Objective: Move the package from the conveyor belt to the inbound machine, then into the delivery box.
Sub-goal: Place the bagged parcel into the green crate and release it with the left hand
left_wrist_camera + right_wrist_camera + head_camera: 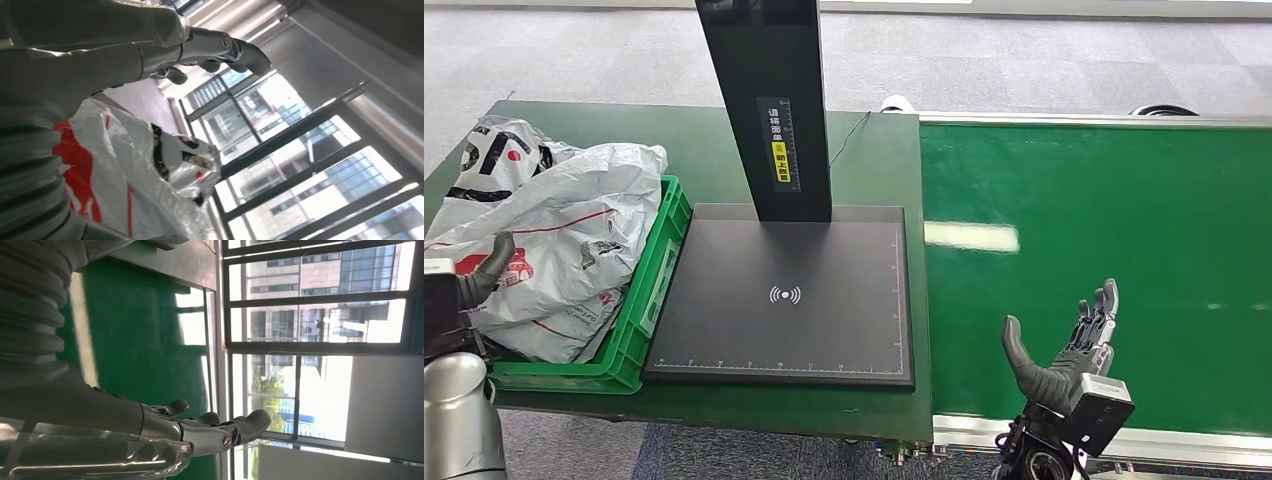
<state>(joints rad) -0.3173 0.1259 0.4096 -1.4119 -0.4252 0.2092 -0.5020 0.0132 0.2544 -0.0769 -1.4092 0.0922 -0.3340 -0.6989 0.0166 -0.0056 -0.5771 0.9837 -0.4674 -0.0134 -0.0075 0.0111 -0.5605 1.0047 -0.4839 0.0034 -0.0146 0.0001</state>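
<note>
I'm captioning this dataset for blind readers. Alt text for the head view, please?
White plastic packages fill a green crate left of a black scanner pad; the left hand moves beside them. The open right hand hovers over the bare green conveyor belt.

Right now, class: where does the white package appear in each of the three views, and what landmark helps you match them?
Head view: package at far left, lying in the green box.
Left wrist view: package fills the lower left, beside the left hand.
Right wrist view: not in it.
Shared landmark: the left hand, next to the package in both views.
</note>
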